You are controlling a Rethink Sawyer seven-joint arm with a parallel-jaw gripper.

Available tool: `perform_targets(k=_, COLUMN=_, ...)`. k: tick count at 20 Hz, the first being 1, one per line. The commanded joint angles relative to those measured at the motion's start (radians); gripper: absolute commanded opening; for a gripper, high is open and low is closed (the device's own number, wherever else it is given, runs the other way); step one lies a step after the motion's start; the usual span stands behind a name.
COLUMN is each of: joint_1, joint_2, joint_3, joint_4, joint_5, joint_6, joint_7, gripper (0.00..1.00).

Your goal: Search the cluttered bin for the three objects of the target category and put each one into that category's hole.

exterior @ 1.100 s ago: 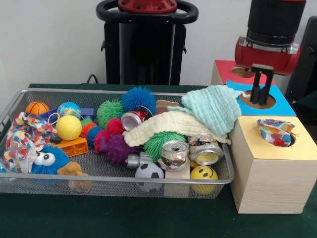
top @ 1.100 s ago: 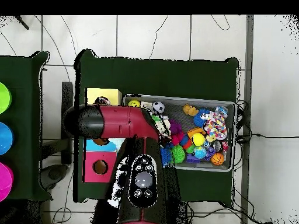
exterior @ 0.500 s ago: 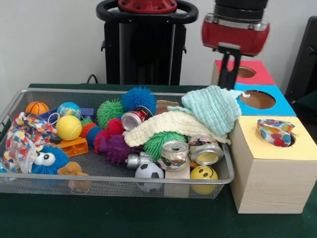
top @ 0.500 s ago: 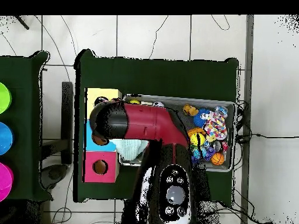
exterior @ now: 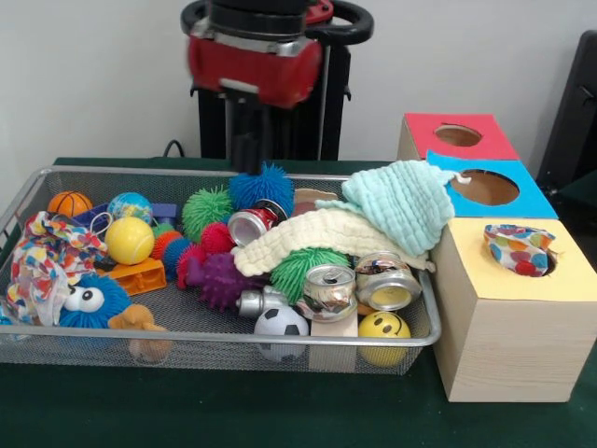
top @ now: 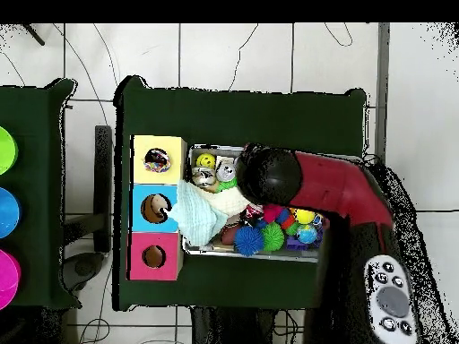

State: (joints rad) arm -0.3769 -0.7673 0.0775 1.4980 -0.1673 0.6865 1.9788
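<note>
On green table [exterior: 187, 411]: wire bin [exterior: 56, 350], white wall [exterior: 93, 75] behind.

three round coloured discs [top: 5, 211] sit at the edge of a dark green side table [top: 40, 134].

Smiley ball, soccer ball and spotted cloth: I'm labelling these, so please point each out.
Smiley ball [exterior: 384, 326]: front view, its yellow face.
Soccer ball [exterior: 281, 324]: front view, its top.
Spotted cloth [exterior: 519, 248]: front view, its middle.

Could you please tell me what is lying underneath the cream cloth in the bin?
Under the cream cloth, a green spiky ball pokes out in front, and a red can shows at its left end. A mint cloth lies over its right end. Anything deeper is covered.
</note>
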Motion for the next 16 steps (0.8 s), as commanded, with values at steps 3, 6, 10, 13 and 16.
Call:
perform_targets(k=3, joint_1=-0.166, joint_2=0.067, joint_3=0.28, joint_4=-0.021, joint_5=-0.158, joint_6=0.158, joint_7=-0.635, gripper=0.0)
perform_targets(k=6, joint_1=-0.204, joint_2=0.085, joint_3=0.328, joint_4=-0.036, joint_5=-0.196, joint_6=0.183, joint_7=-0.723, gripper=0.0)
perform_targets(k=10, joint_1=-0.222, joint_2=0.08, joint_3=0.352, joint_4=-0.029, joint_5=-0.218, joint_6=0.192, joint_7=-0.769, gripper=0.0)
perform_targets(k=13, joint_1=-0.242, joint_2=0.087, joint_3=0.38, joint_4=-0.014, joint_5=-0.21, joint_6=0.195, joint_7=-0.805, gripper=0.0)
perform_targets(k=16, joint_1=-0.252, joint_2=0.079, joint_3=0.388, joint_4=0.004, joint_5=-0.209, joint_6=0.185, joint_7=-0.806, gripper=0.0)
